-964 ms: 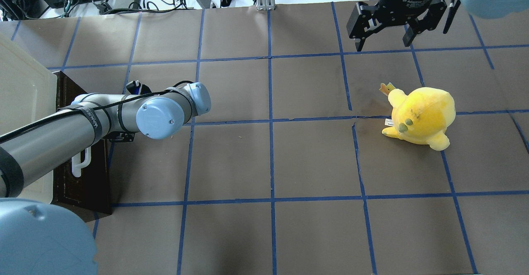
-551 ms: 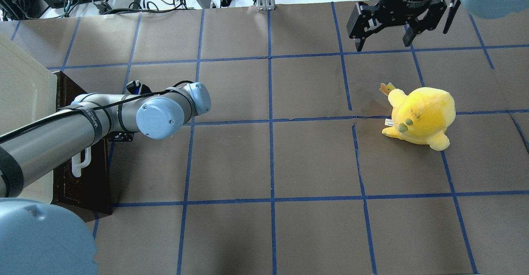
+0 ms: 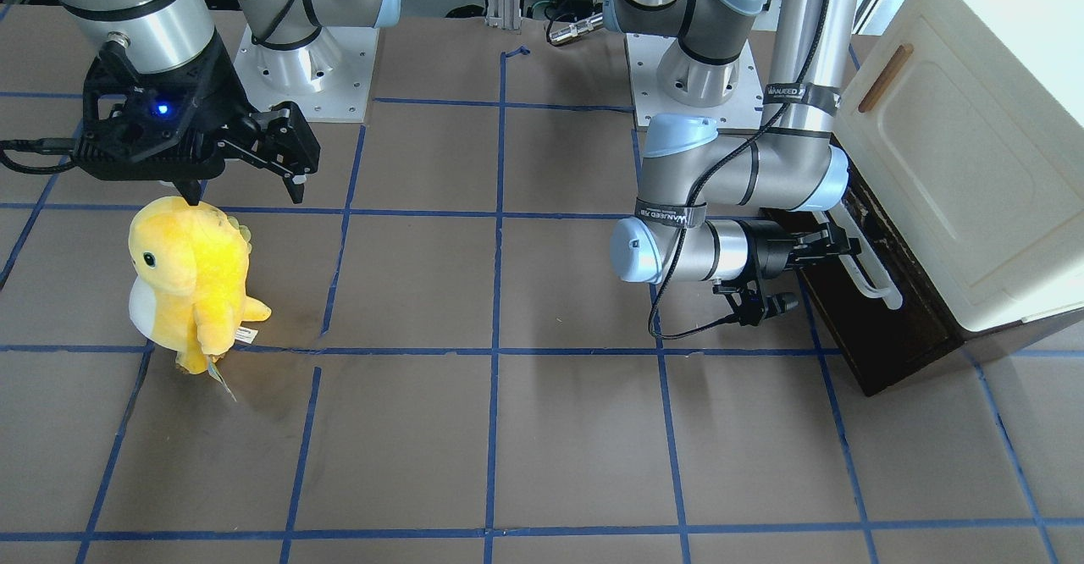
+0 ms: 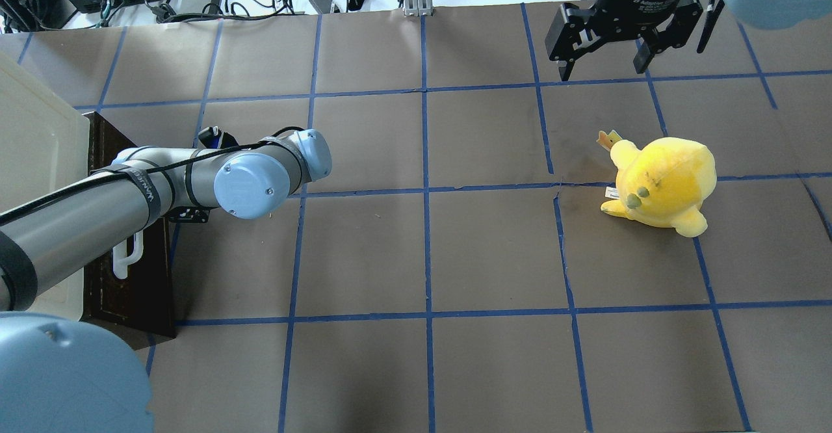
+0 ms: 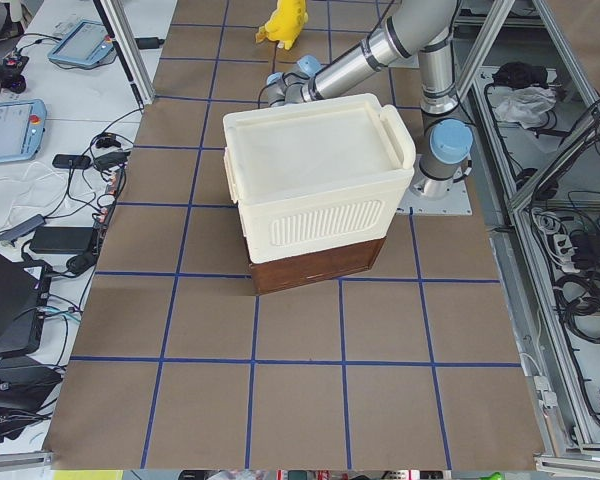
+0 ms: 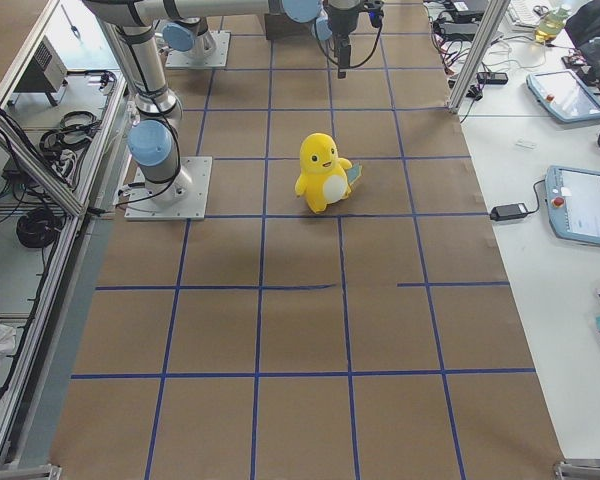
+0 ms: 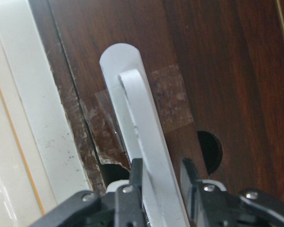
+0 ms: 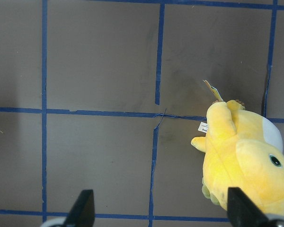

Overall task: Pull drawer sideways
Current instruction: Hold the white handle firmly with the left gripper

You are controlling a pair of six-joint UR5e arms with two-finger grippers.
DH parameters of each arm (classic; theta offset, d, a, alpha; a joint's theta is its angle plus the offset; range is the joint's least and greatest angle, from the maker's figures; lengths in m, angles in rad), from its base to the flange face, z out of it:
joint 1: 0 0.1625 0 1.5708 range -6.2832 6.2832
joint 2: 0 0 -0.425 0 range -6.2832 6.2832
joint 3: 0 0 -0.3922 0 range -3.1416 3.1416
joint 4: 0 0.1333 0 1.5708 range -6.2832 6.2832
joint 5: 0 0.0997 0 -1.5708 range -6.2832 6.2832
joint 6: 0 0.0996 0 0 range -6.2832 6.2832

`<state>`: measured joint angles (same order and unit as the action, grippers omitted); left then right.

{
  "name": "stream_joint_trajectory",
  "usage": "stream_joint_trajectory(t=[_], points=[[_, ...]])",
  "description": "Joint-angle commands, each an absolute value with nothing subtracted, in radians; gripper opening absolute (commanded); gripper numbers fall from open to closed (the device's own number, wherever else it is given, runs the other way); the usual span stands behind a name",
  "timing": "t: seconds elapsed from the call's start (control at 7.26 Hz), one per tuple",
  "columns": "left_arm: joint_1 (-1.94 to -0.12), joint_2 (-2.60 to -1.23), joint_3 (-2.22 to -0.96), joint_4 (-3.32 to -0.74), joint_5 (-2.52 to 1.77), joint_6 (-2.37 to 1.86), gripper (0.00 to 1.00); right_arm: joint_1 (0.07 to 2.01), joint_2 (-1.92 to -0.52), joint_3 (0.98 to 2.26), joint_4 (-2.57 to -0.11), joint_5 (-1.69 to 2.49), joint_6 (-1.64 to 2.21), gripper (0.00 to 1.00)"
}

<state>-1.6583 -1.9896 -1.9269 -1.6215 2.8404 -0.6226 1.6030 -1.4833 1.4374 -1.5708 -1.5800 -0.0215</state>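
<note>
Nothing shifted in 1 s. I had the left gripper [image 7: 158,177] closing on the handle [image 7: 132,104]; the drawer [image 7: 217,71] sat under the cabinet [image 3: 957,166] at my left, and the right gripper [image 8: 163,208] gaped, empty. Grasp still to be made; then, a steady sideways pull.

Yellow plush toy [image 4: 660,183] upright on blue-gridded table [image 4: 422,257] — cream cabinet [image 3: 957,149] well apart

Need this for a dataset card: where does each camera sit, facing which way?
Front-facing: across the table, facing both arms' bases.
Overhead: behind the arms, looking down; left arm, right gripper.
Exterior left: table's left end, behind cream cabinet; left arm.
Exterior right: table's right end; right arm.
Left wrist: left gripper closing on drawer's white handle.
Right wrist: downward; open fingertips.
Overhead, right wrist share the yellow plush.
</note>
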Motion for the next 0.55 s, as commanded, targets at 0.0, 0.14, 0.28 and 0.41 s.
stream_joint_trajectory(t=[0.0, 0.14, 0.28, 0.41], points=[[-1.658, -1.988, -1.924, -1.621, 2.841, -0.620, 0.30, 1.603, -1.483, 1.437, -1.571, -1.580, -0.021, 1.00], [-1.658, -1.988, -1.925, -1.621, 2.839, -0.620, 0.25, 1.603, -1.483, 1.437, -1.571, -1.580, -0.021, 1.00], [-1.658, -1.988, -1.924, -1.621, 2.839, -0.620, 0.23, 1.603, -1.483, 1.437, -1.571, -1.580, -0.023, 1.00], [-1.658, -1.988, -1.924, -1.620, 2.839, -0.620, 0.23, 1.603, -1.483, 1.437, -1.571, -1.580, -0.021, 1.00]])
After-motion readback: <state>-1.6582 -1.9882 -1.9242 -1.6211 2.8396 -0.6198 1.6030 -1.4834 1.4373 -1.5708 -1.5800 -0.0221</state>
